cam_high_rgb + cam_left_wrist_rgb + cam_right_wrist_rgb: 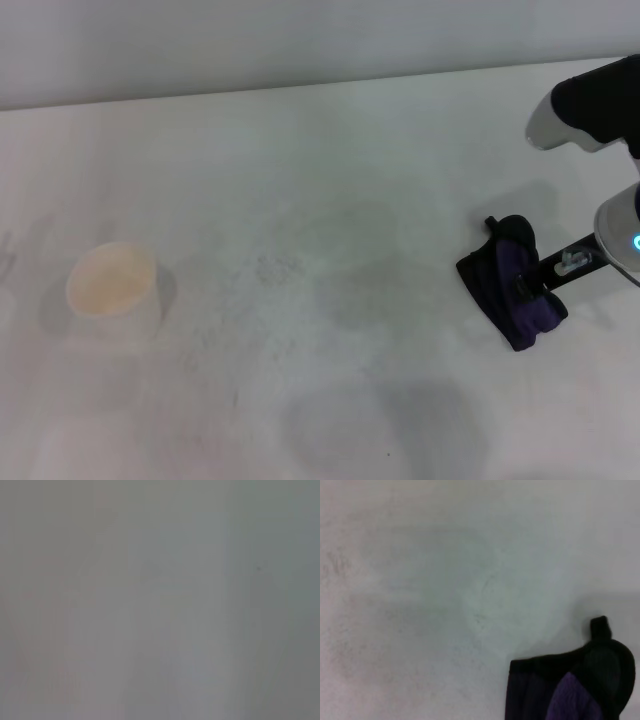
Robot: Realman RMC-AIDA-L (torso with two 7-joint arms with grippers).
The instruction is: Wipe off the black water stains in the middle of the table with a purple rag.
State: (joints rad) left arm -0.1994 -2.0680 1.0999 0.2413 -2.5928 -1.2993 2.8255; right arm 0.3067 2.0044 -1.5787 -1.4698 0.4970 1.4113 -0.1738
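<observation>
While our right gripper point(530, 285) pinches the purple rag point(508, 283) with closed fingers on the table point(300, 200), the rag sits far right of the paper cup point(112, 285).

I count one purple rag point(512, 283) on my desk point(330, 180), and one white paper cup point(111, 284). Only one of my two tools point(530, 283) shows, the right one. No more than faint grey smudges mark the desk.
</observation>
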